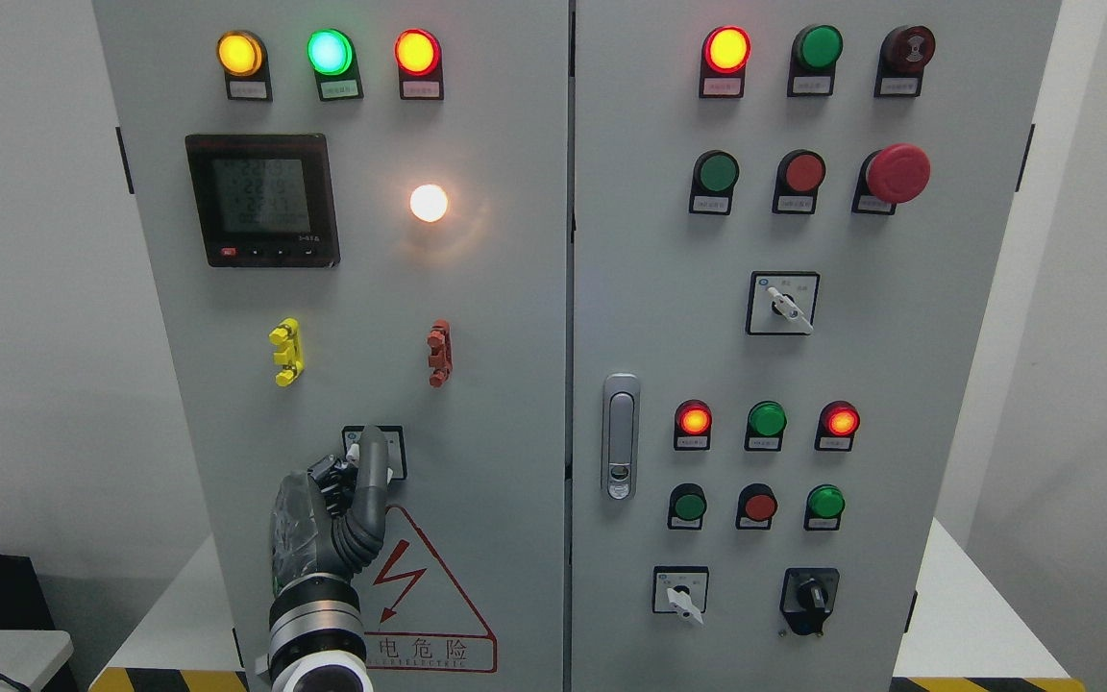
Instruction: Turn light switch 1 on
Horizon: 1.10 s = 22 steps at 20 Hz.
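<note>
The left hand rises from the bottom edge toward twelve o'clock, one finger extended upward, the others curled in.

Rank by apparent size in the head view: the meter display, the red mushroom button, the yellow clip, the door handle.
1. meter display
2. door handle
3. red mushroom button
4. yellow clip
The button and clip look close in size; that order is unsure.

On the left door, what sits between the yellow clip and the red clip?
Nothing: in the head view, the stretch of grey door between the yellow clip and the red clip is bare. The left hand and the switch it touches are lower.
</note>
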Motion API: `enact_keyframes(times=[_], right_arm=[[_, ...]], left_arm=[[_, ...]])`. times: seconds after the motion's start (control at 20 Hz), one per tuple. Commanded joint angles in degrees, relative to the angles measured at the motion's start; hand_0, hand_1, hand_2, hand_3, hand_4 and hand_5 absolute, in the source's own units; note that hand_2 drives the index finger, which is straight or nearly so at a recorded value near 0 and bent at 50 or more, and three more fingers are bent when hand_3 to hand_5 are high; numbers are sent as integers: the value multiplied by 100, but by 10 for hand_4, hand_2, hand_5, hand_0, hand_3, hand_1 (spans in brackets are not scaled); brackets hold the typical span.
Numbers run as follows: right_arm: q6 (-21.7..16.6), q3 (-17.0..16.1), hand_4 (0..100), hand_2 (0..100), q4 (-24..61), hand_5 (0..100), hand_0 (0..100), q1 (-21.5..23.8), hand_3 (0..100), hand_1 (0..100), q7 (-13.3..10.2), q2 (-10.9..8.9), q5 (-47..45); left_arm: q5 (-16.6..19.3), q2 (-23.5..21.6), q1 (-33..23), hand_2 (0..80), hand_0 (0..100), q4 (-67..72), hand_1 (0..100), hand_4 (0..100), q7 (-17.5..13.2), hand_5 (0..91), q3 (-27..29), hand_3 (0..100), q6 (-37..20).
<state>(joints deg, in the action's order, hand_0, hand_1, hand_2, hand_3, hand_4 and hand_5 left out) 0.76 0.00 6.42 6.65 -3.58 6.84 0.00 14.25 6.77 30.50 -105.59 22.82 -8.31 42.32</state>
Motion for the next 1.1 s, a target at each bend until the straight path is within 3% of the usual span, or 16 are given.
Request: enact_keyframes(times=[0.0,1.05], right_arm=[[-5,97,0,0,0,0,120,3,0,389,-2,2,-140],[3,97,0,0,0,0,120,-5,0,389,-2,2,-140]], left_arm=[[-1,0,-9,518,199,-23,206,994,3,881,5,1000,-4],[-9,26,-176,541,146,-216,220,1000,-15,881,14,1000,-74]])
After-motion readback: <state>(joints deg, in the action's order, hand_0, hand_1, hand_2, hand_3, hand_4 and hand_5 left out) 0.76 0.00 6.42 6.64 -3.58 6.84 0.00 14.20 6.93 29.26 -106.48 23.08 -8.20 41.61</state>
